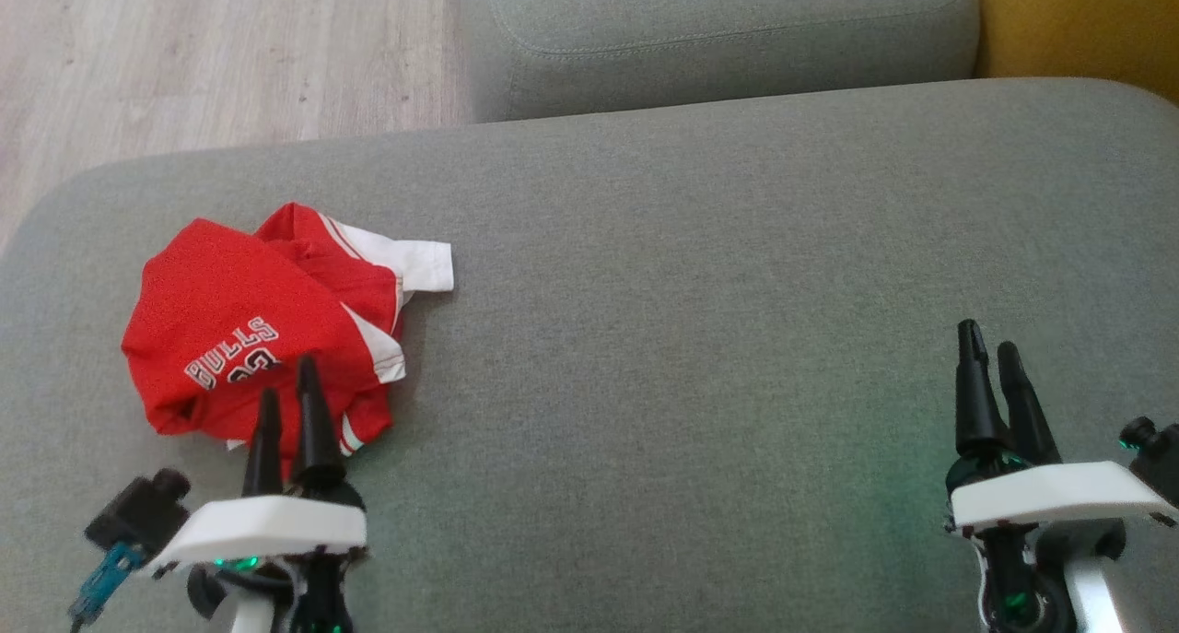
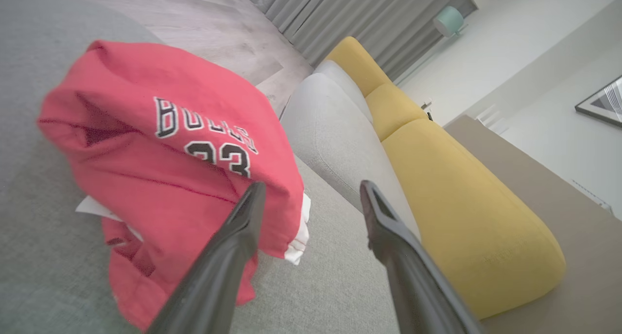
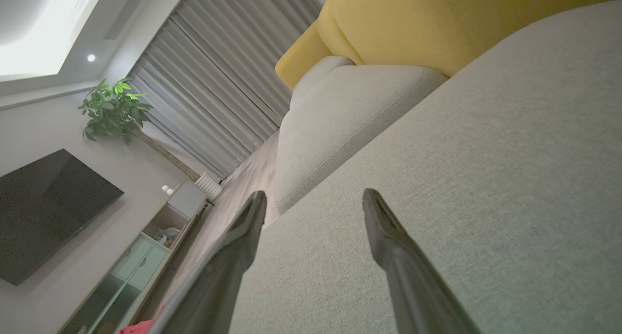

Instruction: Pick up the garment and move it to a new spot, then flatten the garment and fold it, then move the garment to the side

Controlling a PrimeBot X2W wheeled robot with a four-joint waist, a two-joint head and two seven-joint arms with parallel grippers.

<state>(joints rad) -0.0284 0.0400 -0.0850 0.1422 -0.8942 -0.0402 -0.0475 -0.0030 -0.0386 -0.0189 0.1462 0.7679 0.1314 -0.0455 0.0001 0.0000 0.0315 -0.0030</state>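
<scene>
The garment (image 1: 262,324) is a red jersey with white trim and "BULLS 23" lettering, lying crumpled on the left part of the grey sofa seat (image 1: 700,320). My left gripper (image 1: 287,389) hovers open at the garment's near edge, fingers apart with nothing between them. In the left wrist view the garment (image 2: 170,164) lies bunched ahead and to the left of the open left gripper (image 2: 311,193). My right gripper (image 1: 990,347) stands open over bare cushion at the lower right, far from the garment. The right wrist view shows the right gripper (image 3: 313,200) open above grey fabric.
A second grey cushion (image 1: 728,39) sits behind the seat, with a yellow cushion (image 1: 1078,25) at the far right. Wooden floor (image 1: 212,52) lies beyond the seat's left and back edges. A wide stretch of seat runs between the two grippers.
</scene>
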